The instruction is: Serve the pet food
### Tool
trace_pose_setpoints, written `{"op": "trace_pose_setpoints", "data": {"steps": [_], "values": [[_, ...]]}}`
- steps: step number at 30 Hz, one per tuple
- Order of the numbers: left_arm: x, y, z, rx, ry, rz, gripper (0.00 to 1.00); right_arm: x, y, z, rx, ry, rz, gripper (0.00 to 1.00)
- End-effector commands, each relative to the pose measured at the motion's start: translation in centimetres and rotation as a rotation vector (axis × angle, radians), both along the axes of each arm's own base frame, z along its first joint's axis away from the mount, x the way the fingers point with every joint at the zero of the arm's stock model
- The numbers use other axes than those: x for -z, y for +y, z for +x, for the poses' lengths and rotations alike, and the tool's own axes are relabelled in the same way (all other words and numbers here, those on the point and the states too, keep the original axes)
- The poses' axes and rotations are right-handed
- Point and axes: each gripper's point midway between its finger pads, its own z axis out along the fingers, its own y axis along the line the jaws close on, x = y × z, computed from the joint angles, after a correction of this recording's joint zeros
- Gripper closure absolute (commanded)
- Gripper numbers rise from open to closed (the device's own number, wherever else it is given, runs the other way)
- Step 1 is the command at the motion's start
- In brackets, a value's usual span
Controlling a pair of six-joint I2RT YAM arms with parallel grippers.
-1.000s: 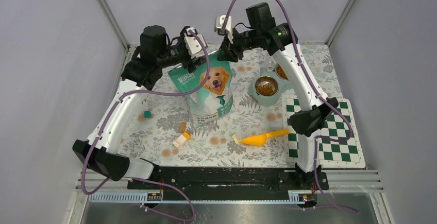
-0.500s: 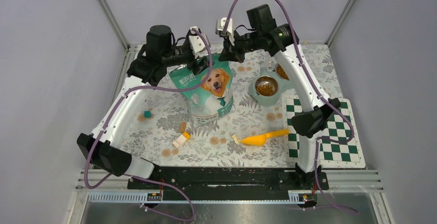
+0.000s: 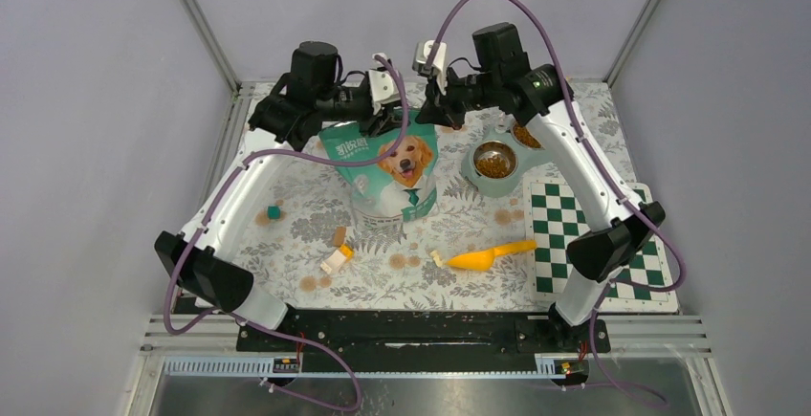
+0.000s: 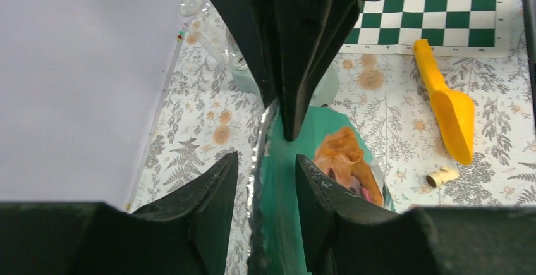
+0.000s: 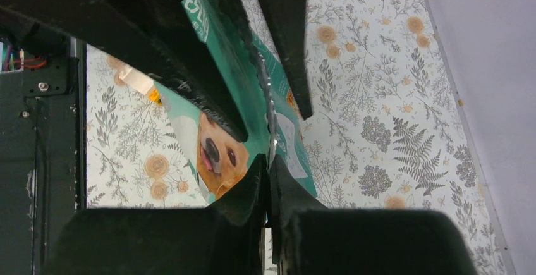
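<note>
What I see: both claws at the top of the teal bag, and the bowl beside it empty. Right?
No. The bowl is not empty: it holds brown kibble, as the top view shows. The left gripper and right gripper are at the top of the teal bag.

Both white-and-black arms are raised from their bases and folded inward. The left arm (image 3: 234,182) is bent at an elbow low on the left, and the right arm (image 3: 583,172) at an elbow low on the right. The wrists are turned toward each other, so the two claws are brought tip to tip. The left claw (image 4: 265,161) is held with its black fingers apart, astride the top edge of the teal foil bag picturing a golden retriever (image 4: 278,224). The right claw (image 5: 268,161) is pinched shut on that same edge.
</note>
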Motion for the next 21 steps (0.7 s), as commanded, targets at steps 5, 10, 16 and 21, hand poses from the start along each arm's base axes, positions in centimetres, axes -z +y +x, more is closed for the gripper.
{"op": "trace_pose_setpoints", "data": {"steps": [5,10,16,21], "values": [[-0.2,-1.2,-1.8,0.099,0.008,0.006,0.63,-6.4,0.3,0.0,0.087,-0.156,0.24,1.0],[-0.3,-1.4,-1.8,0.108,0.006,0.006,0.96,-6.9,0.0,0.2,0.124,-0.181,0.281,1.0],[-0.1,0.7,-1.3,0.021,-0.061,0.108,1.0,-7.4,-2.4,2.9,0.341,-0.238,0.245,1.0],[3.3,6.4,-0.6,-0.163,-0.076,0.397,1.0,-9.6,-6.4,4.9,0.607,-0.327,0.265,1.0]]}}
